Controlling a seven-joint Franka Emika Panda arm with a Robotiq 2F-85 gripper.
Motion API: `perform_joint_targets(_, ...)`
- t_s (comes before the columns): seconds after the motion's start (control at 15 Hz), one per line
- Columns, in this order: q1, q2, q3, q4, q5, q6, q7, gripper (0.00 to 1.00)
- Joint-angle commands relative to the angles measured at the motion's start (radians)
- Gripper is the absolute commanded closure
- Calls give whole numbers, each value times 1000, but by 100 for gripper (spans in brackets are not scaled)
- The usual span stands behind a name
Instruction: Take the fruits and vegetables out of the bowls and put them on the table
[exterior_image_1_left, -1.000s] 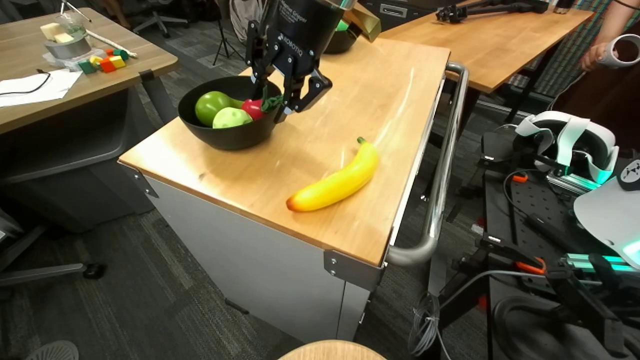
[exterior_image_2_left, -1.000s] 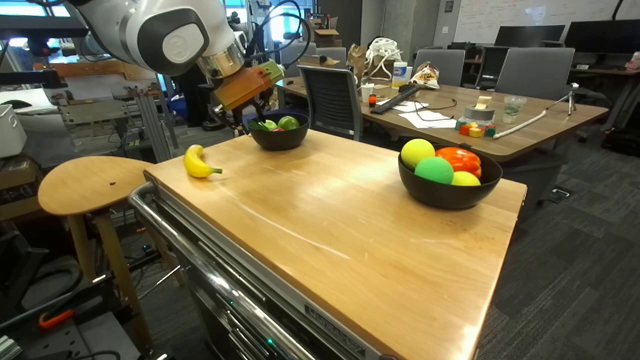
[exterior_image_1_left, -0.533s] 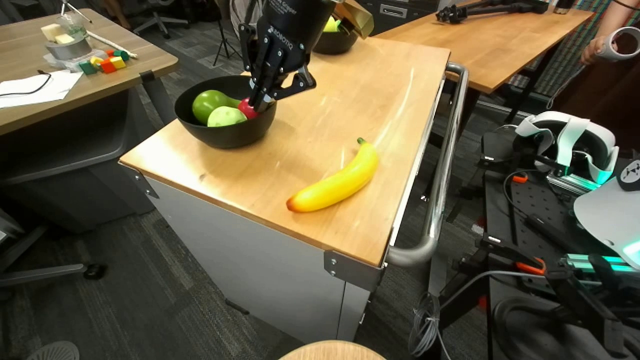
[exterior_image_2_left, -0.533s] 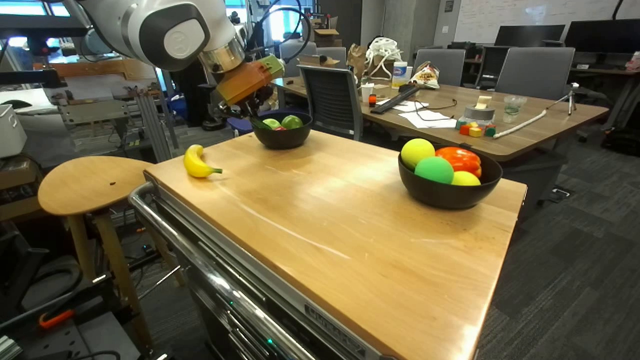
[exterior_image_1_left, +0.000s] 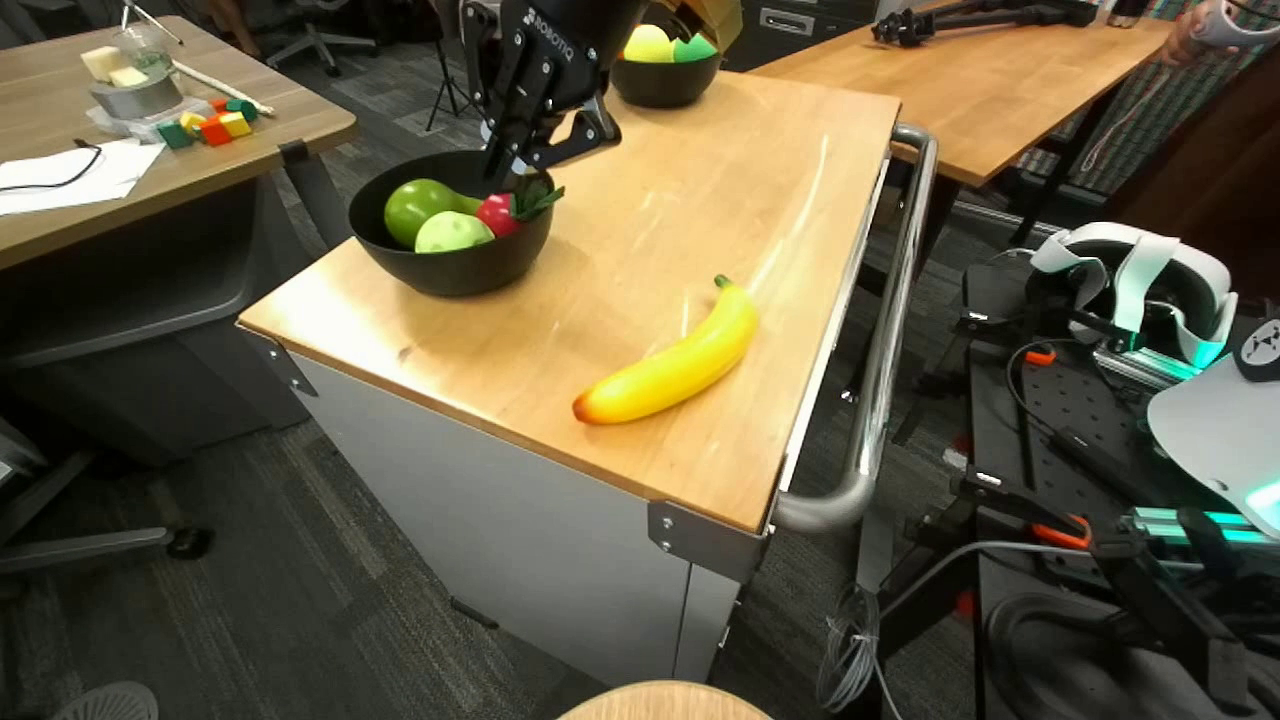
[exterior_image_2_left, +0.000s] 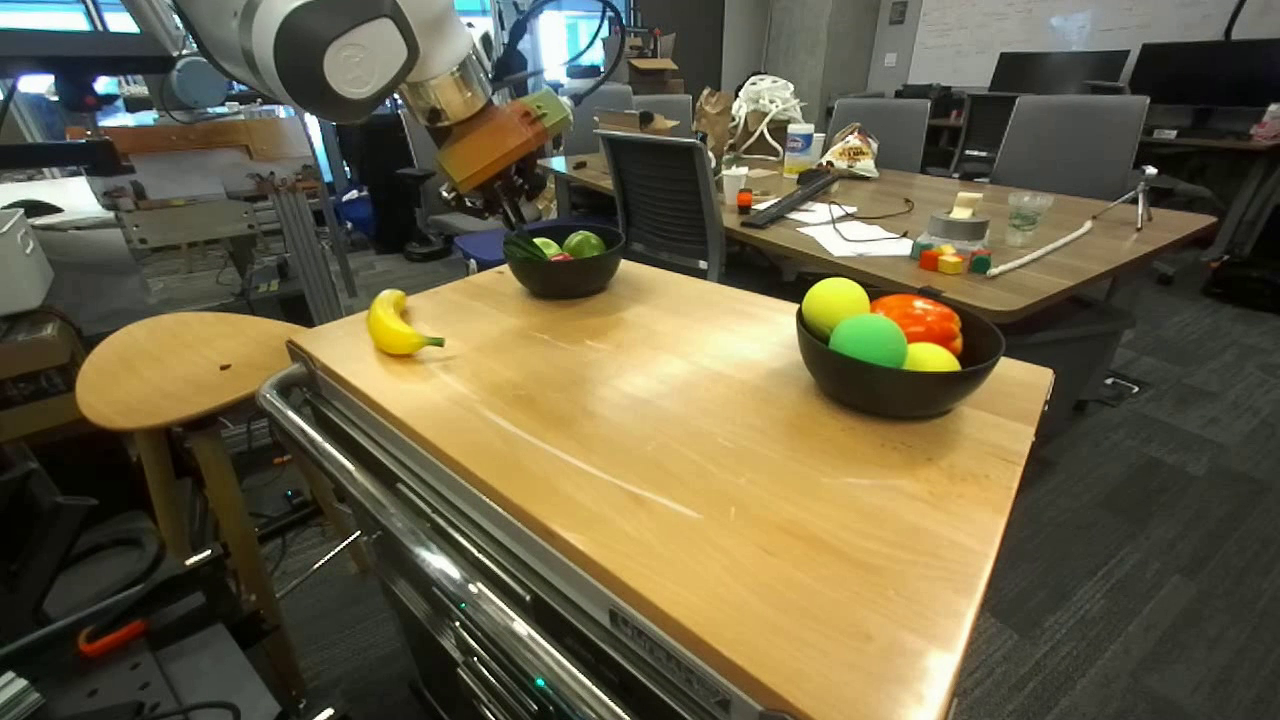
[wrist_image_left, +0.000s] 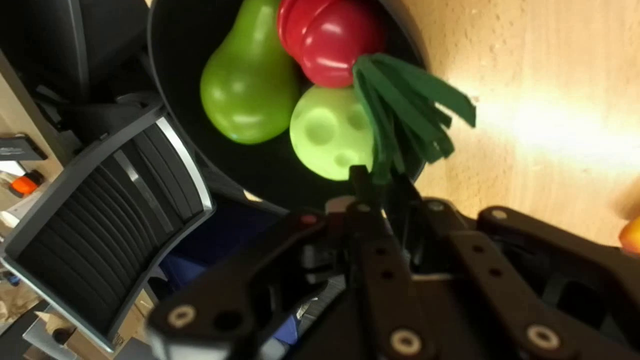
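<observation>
1. Since a second ago the gripper (wrist_image_left: 381, 180) has risen and drawn its jaws together, and the pear bowl (exterior_image_1_left: 450, 275) has slid slightly away from the tabletop's (exterior_image_1_left: 530, 370) edge with the handle (exterior_image_1_left: 888, 340).
2. Only a narrow gap is left between the jaws, and one end of the green leaves (wrist_image_left: 407, 102) reaches it; whether I have that end pinched, I can't say.
3. That bowl, near the tabletop corner across from the handle edge, holds the red bunch (wrist_image_left: 335, 47), the pear (wrist_image_left: 250, 85) and the pale green fruit (wrist_image_left: 327, 135); the banana (exterior_image_1_left: 680, 365) already lies on the tabletop, near the handle-side corner at the same end.
4. I read the step in hand as getting the red bunch out. If the leaves are held, my next move is a slow lift; if not, I should spread the jaws, go lower round the leaf base and squeeze again.
5. The wrist view shows me the leaf end at the jaws; both exterior views show the pepper bowl (exterior_image_2_left: 890, 393), absent from the wrist view.
</observation>
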Motion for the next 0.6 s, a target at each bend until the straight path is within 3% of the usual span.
perform_joint_targets(0.0, -13, -91, 47, 14, 119, -52, -62, 86)
perform_joint_targets(0.13, -7, -116, 51, 31, 182, -67, -78, 85)
perform_joint_targets(0.27, -8, -130, 36, 34, 174, -86, -46, 84)
perform_joint_targets(0.33, -14, -132, 25, 31, 145, -100, -15, 60)
perform_joint_targets(0.53, -39, -118, -8, 19, 65, -136, 97, 49)
